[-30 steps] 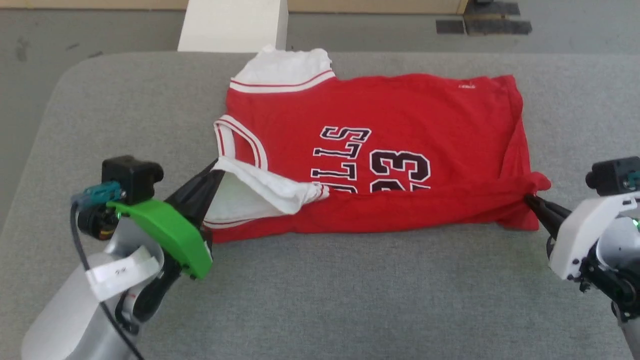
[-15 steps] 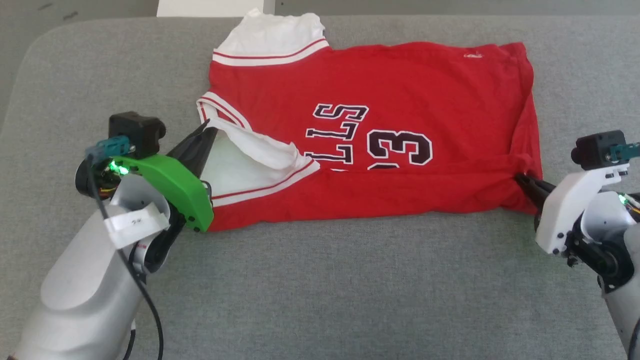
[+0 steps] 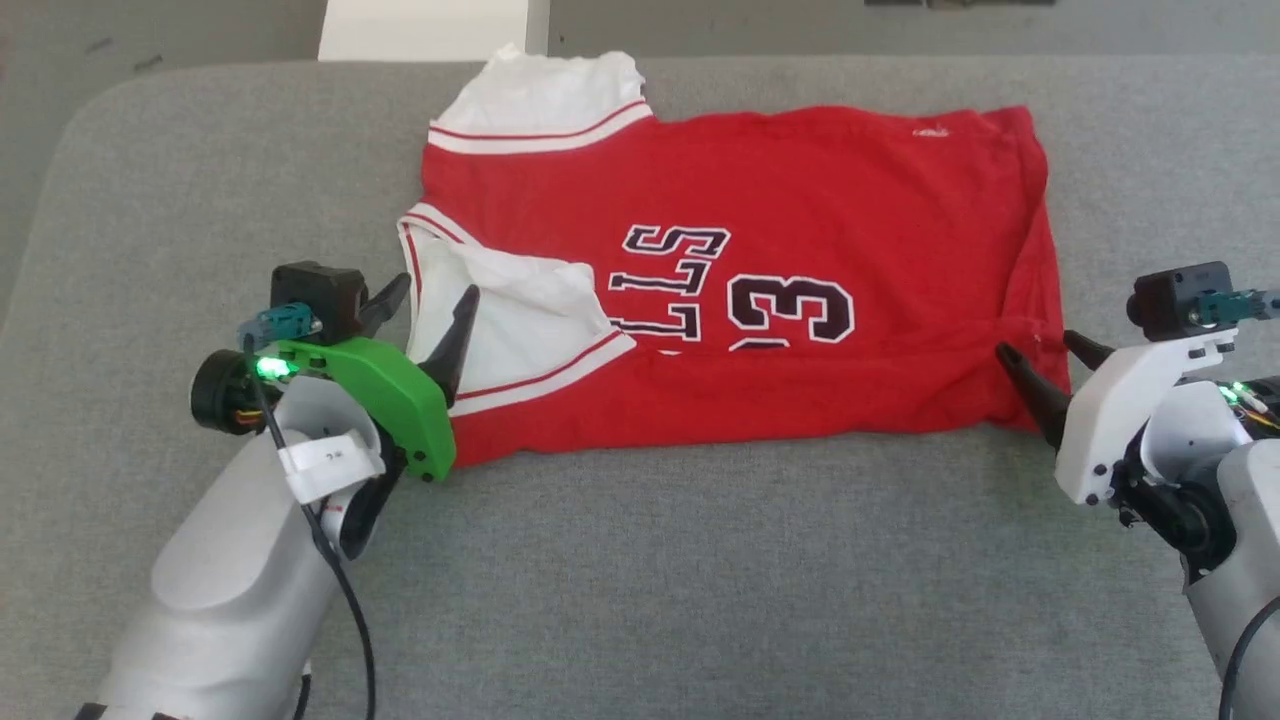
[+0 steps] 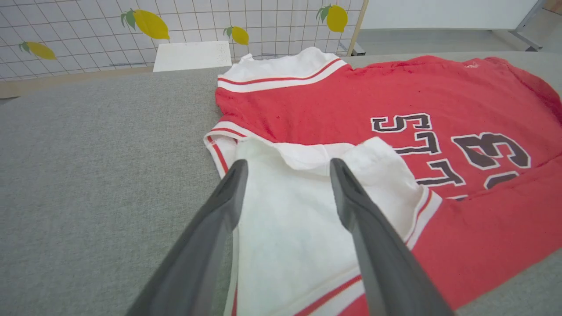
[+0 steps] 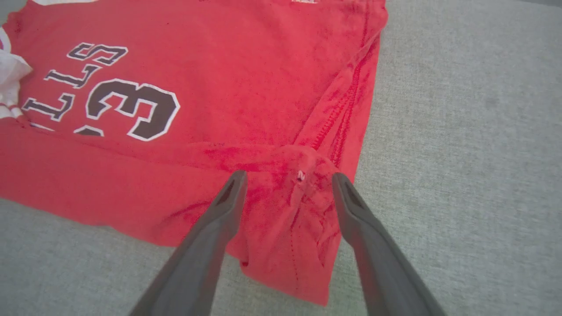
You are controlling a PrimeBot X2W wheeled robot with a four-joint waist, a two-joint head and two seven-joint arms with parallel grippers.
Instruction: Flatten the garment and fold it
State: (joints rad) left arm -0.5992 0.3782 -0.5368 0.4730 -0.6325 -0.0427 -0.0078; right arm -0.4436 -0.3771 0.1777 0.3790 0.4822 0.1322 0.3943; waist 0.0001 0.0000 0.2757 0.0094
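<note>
The garment (image 3: 800, 200), a red jersey with white sleeves and black lettering, lies on the grey table with its near long edge folded over the chest print. My left gripper (image 3: 436, 294) stands open at the shirt's left end, its fingers straddling the white sleeve (image 4: 285, 210) laid over the fold. In the left wrist view that gripper (image 4: 287, 164) holds nothing. My right gripper (image 3: 1038, 348) is open at the shirt's right end, over the bunched red hem corner (image 5: 303, 175). The right wrist view shows the same gripper (image 5: 290, 175) with spread fingers, free of the cloth.
The grey padded table (image 3: 700, 580) stretches wide in front of the shirt. A white block (image 3: 430, 25) stands past the table's far edge. A tiled wall with lemon prints (image 4: 149, 22) rises beyond it in the left wrist view.
Both grippers have opened and let go of the cloth; the sleeve and the hem corner now rest on the shirt. The camera has also shifted slightly.
</note>
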